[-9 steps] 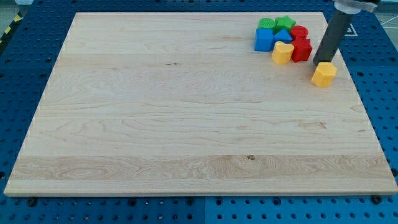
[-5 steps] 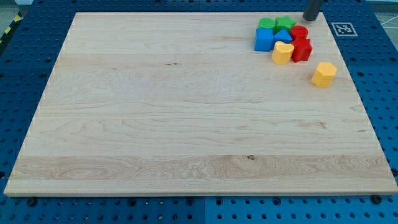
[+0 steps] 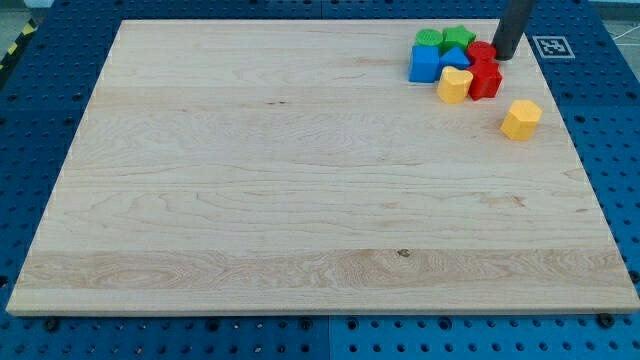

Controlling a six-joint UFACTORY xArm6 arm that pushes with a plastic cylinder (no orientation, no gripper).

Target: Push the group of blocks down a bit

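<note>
So my tip (image 3: 506, 57), a bare rod gripping nothing, is moving at the cluster's upper right edge, with the group of blocks (image 3: 456, 63) sitting just left and slightly below it.

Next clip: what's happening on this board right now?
My tip is moving at the view's top right, just right of a tight cluster: green blocks, blue blocks, red blocks and a yellow block. A second yellow block lies apart, lower right. The wooden board holds nothing else.
</note>
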